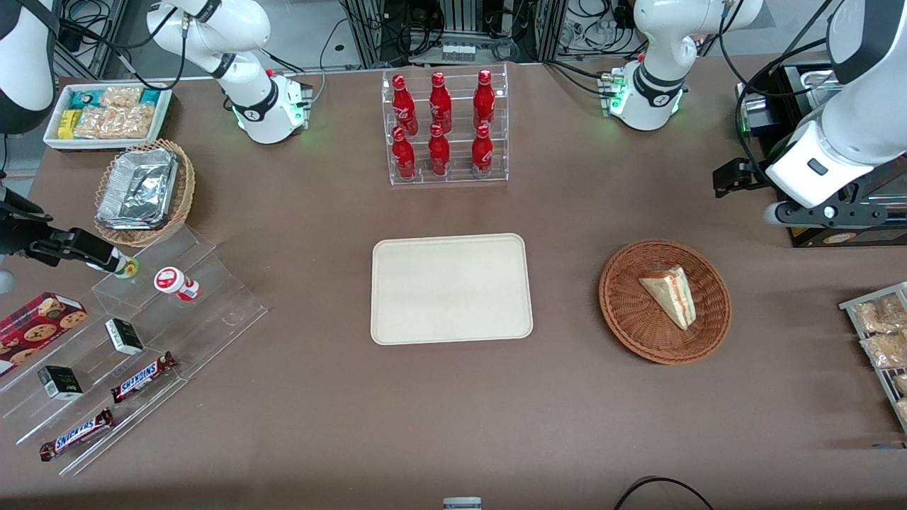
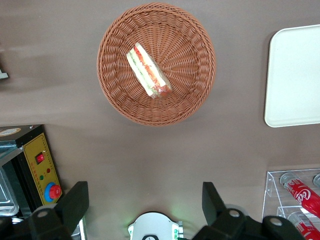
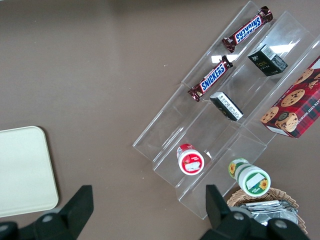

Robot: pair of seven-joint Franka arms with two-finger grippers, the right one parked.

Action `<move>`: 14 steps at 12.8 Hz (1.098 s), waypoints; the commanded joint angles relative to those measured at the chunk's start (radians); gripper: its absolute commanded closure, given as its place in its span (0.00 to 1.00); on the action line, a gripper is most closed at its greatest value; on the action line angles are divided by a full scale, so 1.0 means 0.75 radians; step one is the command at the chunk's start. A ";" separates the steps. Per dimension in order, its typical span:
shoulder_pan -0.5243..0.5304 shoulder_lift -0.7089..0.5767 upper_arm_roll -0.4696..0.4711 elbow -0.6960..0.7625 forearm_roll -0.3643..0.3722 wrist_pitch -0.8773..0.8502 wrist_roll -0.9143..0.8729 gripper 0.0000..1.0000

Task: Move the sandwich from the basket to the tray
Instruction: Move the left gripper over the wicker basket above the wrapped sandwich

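Note:
The sandwich (image 1: 669, 294) (image 2: 148, 71), a pale wedge with red and green filling, lies in the round reddish-brown wicker basket (image 1: 623, 312) (image 2: 185, 55). The cream tray (image 1: 451, 288) (image 2: 295, 75) lies bare at mid-table, beside the basket toward the parked arm's end. My left gripper (image 1: 731, 177) (image 2: 144, 202) hovers high above the table, farther from the front camera than the basket and toward the working arm's end. It is open, with its fingers (image 2: 75, 200) wide apart and nothing between them.
A clear rack of red bottles (image 1: 443, 127) stands farther from the front camera than the tray. A black box with a yellow panel (image 2: 42, 167) and the arm's base (image 2: 155, 227) sit near the gripper. Snack packets on a wire rack (image 1: 882, 340) lie at the working arm's end.

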 commanded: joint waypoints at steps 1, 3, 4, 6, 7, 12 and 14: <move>-0.004 -0.009 -0.001 0.010 -0.006 -0.016 0.017 0.00; -0.004 0.000 -0.001 -0.002 -0.010 0.021 0.019 0.00; -0.006 0.012 -0.001 -0.012 -0.008 0.041 0.019 0.00; -0.006 0.016 -0.001 -0.075 -0.004 0.113 0.023 0.00; -0.004 0.014 -0.001 -0.132 -0.001 0.170 0.023 0.00; -0.008 0.010 -0.001 -0.445 0.001 0.525 0.023 0.00; -0.008 0.020 -0.001 -0.556 0.001 0.693 0.023 0.00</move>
